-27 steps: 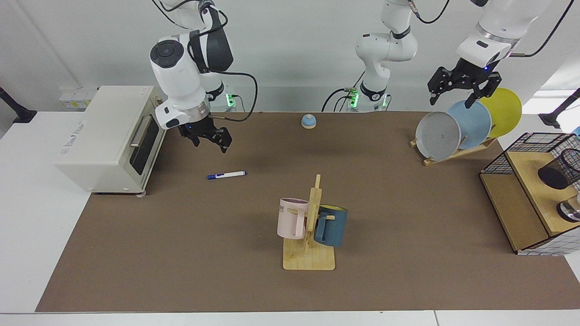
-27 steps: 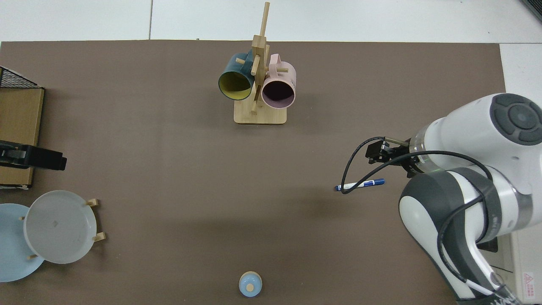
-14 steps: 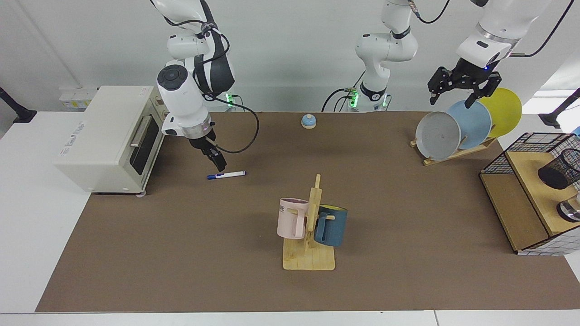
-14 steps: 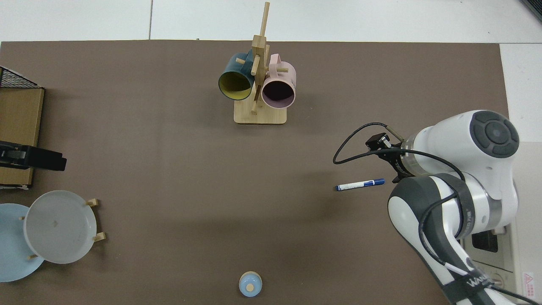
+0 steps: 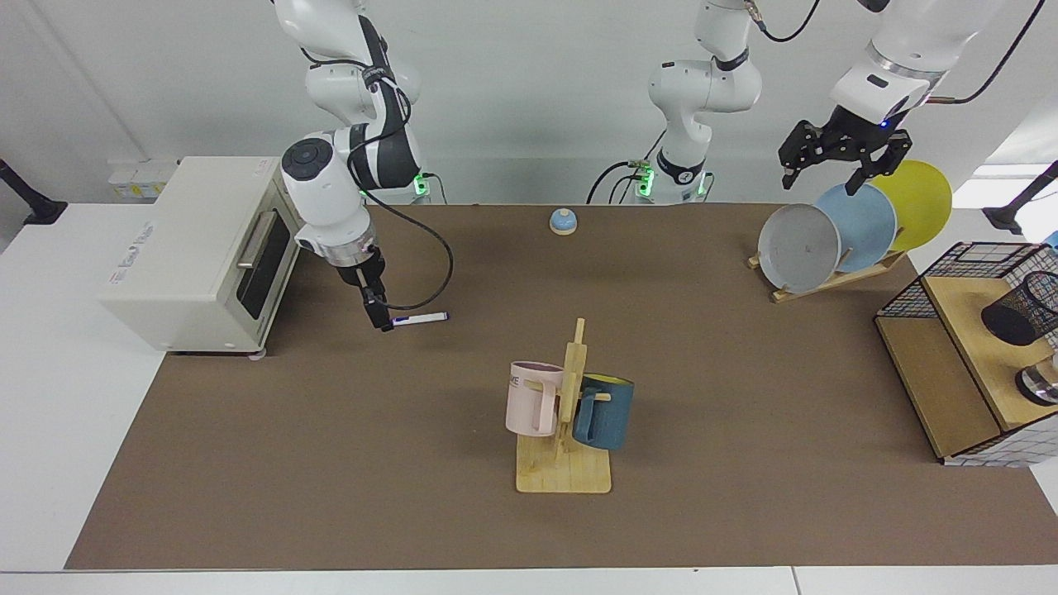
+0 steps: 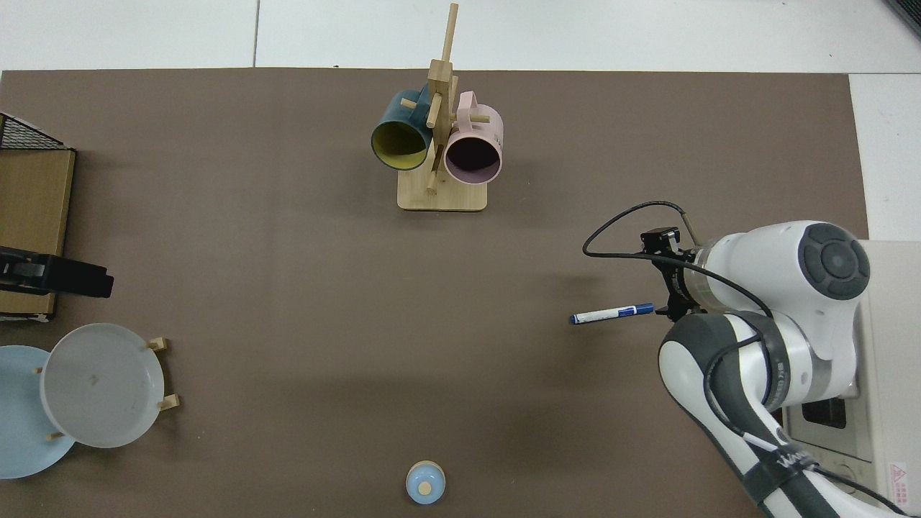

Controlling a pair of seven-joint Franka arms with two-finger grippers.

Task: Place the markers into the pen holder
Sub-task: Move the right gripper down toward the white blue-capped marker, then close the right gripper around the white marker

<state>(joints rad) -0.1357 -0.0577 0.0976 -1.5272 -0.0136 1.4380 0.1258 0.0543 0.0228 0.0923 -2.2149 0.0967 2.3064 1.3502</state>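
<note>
Facing view alone shows pen holder [image 5: 1015, 312]

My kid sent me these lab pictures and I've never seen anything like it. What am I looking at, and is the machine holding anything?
Two white robot arms work at a brown table, each ending in a two-finger gripper. One picture looks across the table at them; the other looks straight down.

The right gripper is above one end of a marker that lies flat on the table beside a toaster oven. It isn't gripping the marker.

The left gripper waits, open and empty, above a plate rack.

Also there: a mug stand with two mugs, a small bell, and a black mesh pen holder on a wooden shelf.
</note>
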